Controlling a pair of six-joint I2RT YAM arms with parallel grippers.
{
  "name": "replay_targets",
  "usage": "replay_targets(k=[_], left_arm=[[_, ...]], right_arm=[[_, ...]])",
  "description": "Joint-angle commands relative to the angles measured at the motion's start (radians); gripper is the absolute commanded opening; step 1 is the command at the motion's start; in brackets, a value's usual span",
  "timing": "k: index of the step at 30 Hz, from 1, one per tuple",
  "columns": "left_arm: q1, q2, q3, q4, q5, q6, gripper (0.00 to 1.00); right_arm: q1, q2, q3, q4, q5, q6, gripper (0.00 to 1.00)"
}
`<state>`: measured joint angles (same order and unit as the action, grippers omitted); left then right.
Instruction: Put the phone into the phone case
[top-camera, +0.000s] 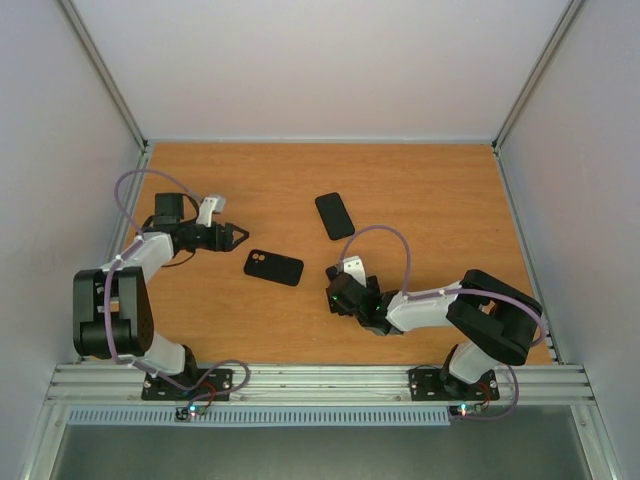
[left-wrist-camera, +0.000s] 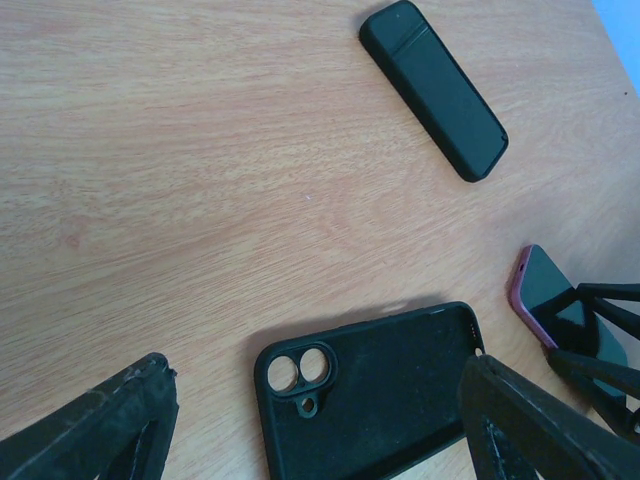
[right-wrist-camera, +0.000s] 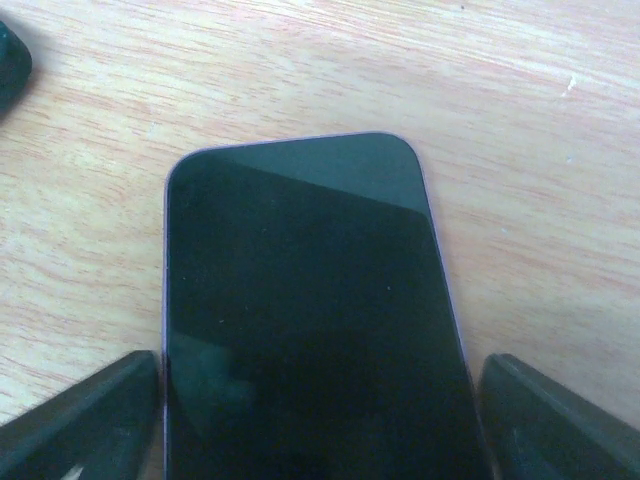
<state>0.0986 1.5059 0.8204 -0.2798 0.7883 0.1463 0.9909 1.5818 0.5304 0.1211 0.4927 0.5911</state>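
The black phone case lies inner side up on the wooden table, its camera cutouts toward the left arm. My left gripper hovers open just left of it, and in the left wrist view the left gripper has its fingers spread wider than the case. The phone, dark screen up with a purple rim, sits between the fingers of my right gripper, which press on its long sides. From above, the right gripper is right of the case and mostly covers the phone. The phone also shows beyond the case.
A second black phone-shaped slab lies farther back on the table; this slab appears at the top of the left wrist view. White walls and aluminium rails bound the table.
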Motion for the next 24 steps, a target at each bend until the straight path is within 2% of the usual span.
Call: replay_targets(k=[1, 10, 15, 24], left_arm=[[-0.002, 0.014, 0.009, 0.021, -0.006, 0.012, 0.77], [-0.002, 0.013, 0.010, 0.021, -0.006, 0.013, 0.77], [-0.003, 0.013, 0.010, 0.021, -0.006, 0.013, 0.77], [-0.002, 0.018, 0.010, 0.020, -0.010, 0.013, 0.77]], right_arm=[[0.027, 0.018, -0.018, -0.144, -0.056, 0.054, 0.96], [0.069, -0.102, -0.067, -0.165, -0.091, 0.119, 0.98], [0.127, -0.131, -0.075, -0.241, -0.070, 0.181, 0.98], [0.203, -0.084, -0.071, -0.089, -0.159, 0.152, 0.98]])
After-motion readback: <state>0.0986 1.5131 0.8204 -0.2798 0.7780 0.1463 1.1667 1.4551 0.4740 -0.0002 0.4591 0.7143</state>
